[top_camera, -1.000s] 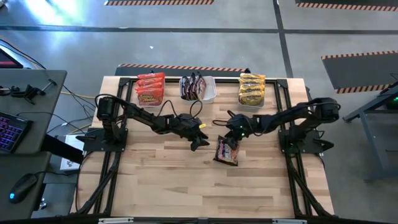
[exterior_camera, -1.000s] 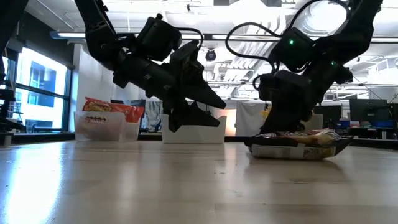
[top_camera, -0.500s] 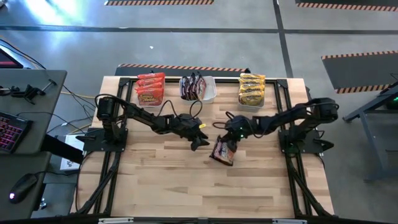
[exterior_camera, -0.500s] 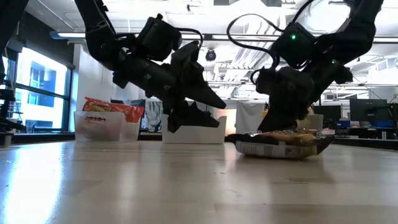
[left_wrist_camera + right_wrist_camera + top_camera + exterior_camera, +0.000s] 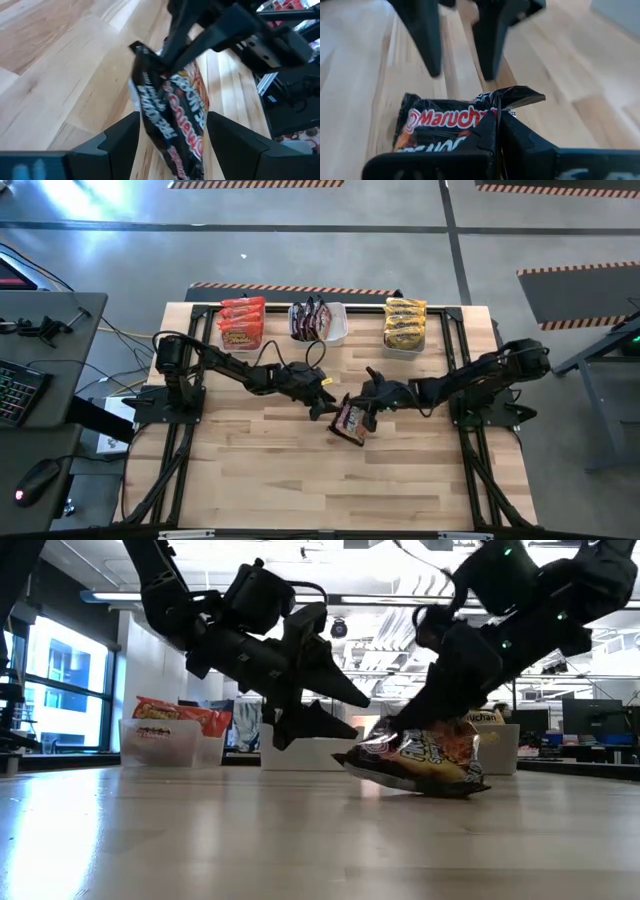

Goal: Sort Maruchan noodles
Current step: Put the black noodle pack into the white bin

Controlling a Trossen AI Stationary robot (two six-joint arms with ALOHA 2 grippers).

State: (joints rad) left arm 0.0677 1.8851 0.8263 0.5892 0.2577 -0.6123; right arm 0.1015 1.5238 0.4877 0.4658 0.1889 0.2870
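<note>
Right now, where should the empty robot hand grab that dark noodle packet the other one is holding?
Probably the free upper edge of the dark noodle packet, coming in from the left arm's side. The right gripper pinches one end and tilts it off the table, so that edge stands up between the left gripper and its spread fingers.

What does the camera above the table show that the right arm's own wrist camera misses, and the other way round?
Only the high view shows the three tubs along the table's far edge: red-orange packets, dark packets and yellow packets, plus both whole arms. Only the right wrist view shows the Maruchan lettering on the dark packet and the right gripper shut on its edge. Both show that packet and the open left gripper facing it.
</note>
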